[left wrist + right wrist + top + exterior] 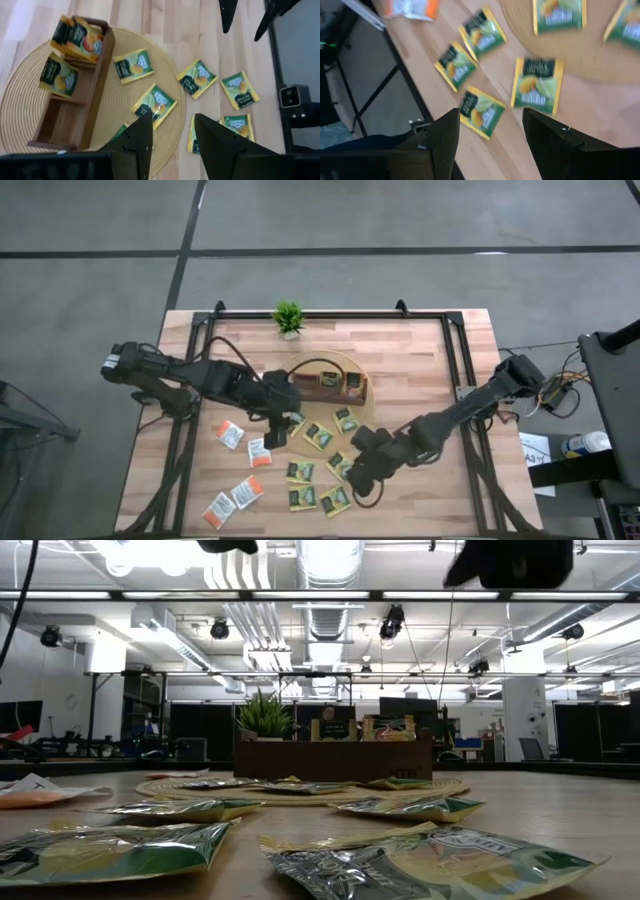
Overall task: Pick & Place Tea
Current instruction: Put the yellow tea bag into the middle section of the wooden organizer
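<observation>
Wood planks make up my table [420,370], and gray floor lies all around it. On the far middle of the table sits a round woven mat [330,362] with a brown tray [335,387] on it. Some dark green-and-yellow tea sachets [75,37] stand inside the tray; my left wrist view shows them best. A small green plant [288,317] stands at the far edge.

My left claw [274,430] hangs over the table just left of the mat. Its fingers [137,137] are spread apart and hold nothing. My right claw [362,480] hangs over the near middle, also spread wide and holding nothing.

More green-and-yellow sachets [318,436] lie flat on the mat's near edge and on the wood between my claws. White-and-orange sachets [229,434] lie on the left, near my left claw.

From table height, I see shiny sachets [410,806] up close, with the tray and plant behind them, and a big room with ceiling lights. My claws barely show there, only dark bits at the top.
</observation>
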